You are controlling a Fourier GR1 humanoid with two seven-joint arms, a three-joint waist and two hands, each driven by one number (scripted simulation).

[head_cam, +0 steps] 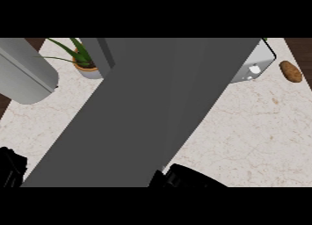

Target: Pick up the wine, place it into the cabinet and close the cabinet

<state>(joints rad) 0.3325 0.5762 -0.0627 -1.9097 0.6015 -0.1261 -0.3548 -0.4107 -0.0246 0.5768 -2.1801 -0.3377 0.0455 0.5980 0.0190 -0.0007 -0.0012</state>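
A wide grey cabinet [151,114] rises close to the view. It runs from the lower edge up past the top edge and hides the middle of the counter. The wine is not visible. My left hand [4,169] shows only as a black shape at the lower left corner. A second black part [184,176] sits at the lower edge beside the cabinet; it is my right hand.
A potted green plant [85,61] stands at the back left. A grey rounded cylinder [19,70] slants in from the upper left. A silver appliance [255,63] and a potato [290,71] lie at the back right. Bare marble counter [262,136] shows on the right.
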